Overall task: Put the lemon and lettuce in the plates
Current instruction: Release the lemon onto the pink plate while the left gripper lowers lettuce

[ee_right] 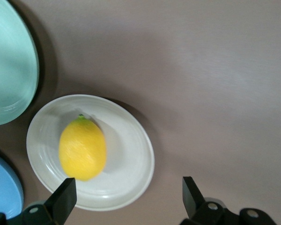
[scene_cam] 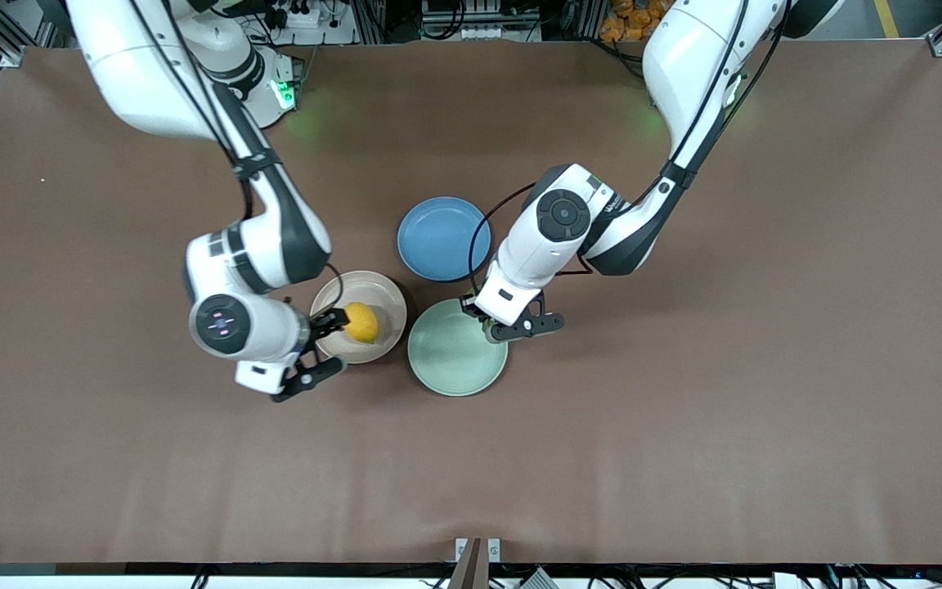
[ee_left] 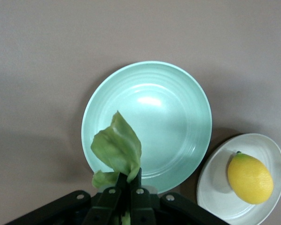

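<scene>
The right gripper [scene_cam: 322, 350] hangs over the edge of the beige plate [scene_cam: 381, 290], with its fingers [ee_right: 62, 199] spread wide and nothing between them. The lemon [scene_cam: 362, 321] lies on this plate, just in front of the open fingers and not touching them. In the right wrist view the lemon [ee_right: 82, 148] rests on its side in the plate [ee_right: 131, 154], a little off the middle.

The left gripper [scene_cam: 497, 325] is over the rim of the green plate [scene_cam: 450, 360], on the side toward the left arm's end of the table. Its fingers [ee_left: 131, 197] are pressed together on the lettuce [ee_left: 118, 147], which stands up from the tips and hangs above the green plate [ee_left: 178, 117], not lying in it.

The two plates sit just beside each other, the green one nearer to the front camera. The blue plate [scene_cam: 437, 237] is farther from the front camera, near both of them, with nothing in it.
</scene>
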{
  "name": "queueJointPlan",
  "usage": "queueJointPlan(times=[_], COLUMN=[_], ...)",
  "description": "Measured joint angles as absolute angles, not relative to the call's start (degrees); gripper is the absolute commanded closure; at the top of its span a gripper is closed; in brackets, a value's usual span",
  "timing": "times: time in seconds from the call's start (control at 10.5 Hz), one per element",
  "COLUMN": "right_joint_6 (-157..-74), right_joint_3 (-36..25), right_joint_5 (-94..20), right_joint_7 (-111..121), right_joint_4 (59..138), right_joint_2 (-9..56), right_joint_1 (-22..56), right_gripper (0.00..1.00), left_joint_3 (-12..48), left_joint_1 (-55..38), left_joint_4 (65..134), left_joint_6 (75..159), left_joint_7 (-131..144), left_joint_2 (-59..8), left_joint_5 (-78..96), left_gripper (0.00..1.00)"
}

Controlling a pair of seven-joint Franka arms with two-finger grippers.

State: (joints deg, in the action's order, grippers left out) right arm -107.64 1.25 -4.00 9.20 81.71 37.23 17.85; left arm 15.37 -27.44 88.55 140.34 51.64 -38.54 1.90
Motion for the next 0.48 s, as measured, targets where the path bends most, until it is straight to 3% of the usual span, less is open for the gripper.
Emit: queueJointPlan(times=[0.48], right_joint_6=[-104.39], right_joint_3=[0.84], right_joint_5=[-4.0], right_joint_7=[9.36], right_joint_4=[78.93], right_joint_2=[34.23], right_joint_1=[7.67], right_gripper=[0.0], left_joint_3=[14.87], left_joint_1=[-27.0], left_joint_4=[88.5], left_joint_6=[141.95], left_joint_7=[52.15], left_joint_2=[-39.14], left_joint_5=[1.9], left_gripper=[1.0])
